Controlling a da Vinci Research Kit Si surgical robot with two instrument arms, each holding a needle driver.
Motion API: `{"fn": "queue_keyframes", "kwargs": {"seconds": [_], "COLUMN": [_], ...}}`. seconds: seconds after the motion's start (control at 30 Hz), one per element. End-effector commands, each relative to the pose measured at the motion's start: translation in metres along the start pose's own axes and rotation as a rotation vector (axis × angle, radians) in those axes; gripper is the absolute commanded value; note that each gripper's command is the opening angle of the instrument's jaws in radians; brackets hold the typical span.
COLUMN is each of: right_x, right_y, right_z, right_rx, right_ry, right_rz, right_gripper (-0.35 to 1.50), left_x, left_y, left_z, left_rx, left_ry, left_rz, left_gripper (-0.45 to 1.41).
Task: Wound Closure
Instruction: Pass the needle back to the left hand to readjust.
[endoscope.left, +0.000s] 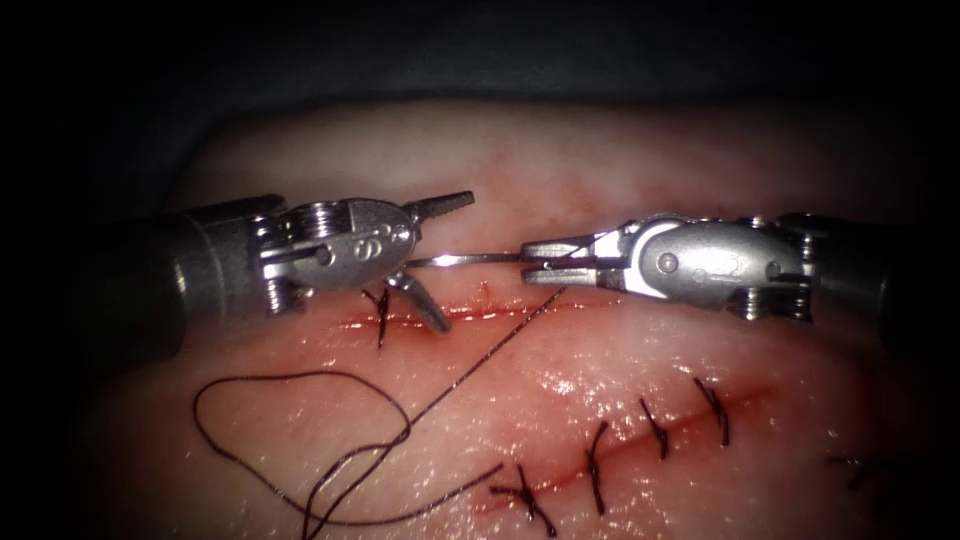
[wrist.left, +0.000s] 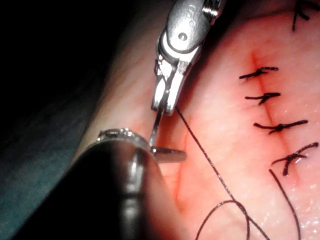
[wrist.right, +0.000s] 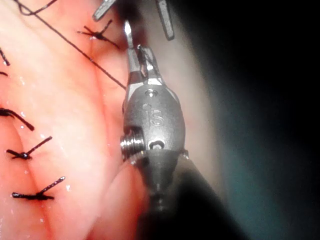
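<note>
The tissue (endoscope.left: 620, 350) carries two cuts. Above the upper cut (endoscope.left: 470, 314), my right tool (endoscope.left: 527, 262) is shut on one end of the curved needle (endoscope.left: 465, 259). The needle is off the tissue and reaches left between the wide-open jaws of my left tool (endoscope.left: 456, 262), which hold nothing. Dark thread (endoscope.left: 480, 365) runs from the right jaws down and left across the tissue into a loose loop (endoscope.left: 250, 385). The left wrist view looks at the right tool (wrist.left: 162, 102) gripping the needle (wrist.left: 156, 127). The right wrist view has the same grip (wrist.right: 137, 52) on the needle (wrist.right: 128, 30).
One stitch (endoscope.left: 381, 316) crosses the upper cut's left end, just under the left tool. The lower cut (endoscope.left: 640, 440) holds several dark stitches (endoscope.left: 597, 465). A free thread end (endoscope.left: 470, 480) lies near them. Wet red fluid glistens between the cuts.
</note>
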Motion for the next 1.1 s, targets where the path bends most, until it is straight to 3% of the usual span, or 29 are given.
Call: {"fn": "queue_keyframes", "kwargs": {"seconds": [0.03, 0.17, 0.23, 0.47, 0.53, 0.6, 0.67, 0.7, 0.77, 0.9, 0.93, 1.03, 1.1], "right_x": [0.0006, 0.0012, 0.0015, 0.0021, 0.0022, 0.0023, 0.0023, 0.0023, 0.0023, 0.0023, 0.0023, 0.0021, 0.002], "right_y": [0.0006, 0.0002, -0.0002, -0.0005, -0.0006, -0.0006, -0.0006, -0.0006, -0.0006, -0.0009, -0.0009, -0.0009, -0.001], "right_z": [0.0011, 0.0011, 0.0011, 0.0014, 0.0015, 0.0016, 0.0017, 0.0017, 0.0017, 0.0017, 0.0017, 0.0017, 0.0018], "right_rx": [0.0, 0.0, -0.001, -0.004, -0.005, -0.006, -0.006, -0.006, -0.006, -0.046, -0.073, -0.15, -0.196], "right_ry": [0.008, 0.018, 0.023, 0.029, 0.029, 0.029, 0.03, 0.03, 0.03, 0.047, 0.058, 0.097, 0.128], "right_rz": [-0.02, -0.077, -0.111, -0.162, -0.168, -0.168, -0.174, -0.174, -0.174, -0.163, -0.127, -0.017, 0.067], "right_gripper": [-0.35, -0.35, -0.35, -0.35, -0.35, -0.35, -0.35, -0.35, -0.35, -0.33, 0.16, 1.14, 1.34], "left_x": [0.0006, 0.0003, -0.0003, -0.0017, -0.0019, -0.0018, -0.0018, -0.0018, -0.0019, -0.0015, -0.0014, -0.0014, -0.0016], "left_y": [-0.0014, -0.0032, -0.0044, -0.0048, -0.0045, -0.0044, -0.0043, -0.0042, -0.0043, -0.005, -0.0049, -0.0042, -0.0036], "left_z": [0.0004, 0.0004, 0.0005, 0.0016, 0.0018, 0.0018, 0.0018, 0.0018, 0.0016, 0.0013, 0.0013, 0.0015, 0.0016], "left_rx": [-0.02, -0.073, -0.12, -0.224, -0.253, -0.27, -0.29, -0.31, -0.349, -0.431, -0.435, -0.412, -0.394], "left_ry": [-0.003, -0.029, -0.06, -0.149, -0.197, -0.218, -0.249, -0.267, -0.311, -0.34, -0.34, -0.34, -0.332], "left_rz": [-0.01, -0.07, -0.115, -0.23, -0.36, -0.384, -0.42, -0.43, -0.452, -0.443, -0.441, -0.405, -0.336], "left_gripper": [0.81, 0.66, 0.42, 0.41, 0.41, 0.41, 0.29, 0.12, -0.45, -0.45, -0.45, -0.45, -0.45]}}
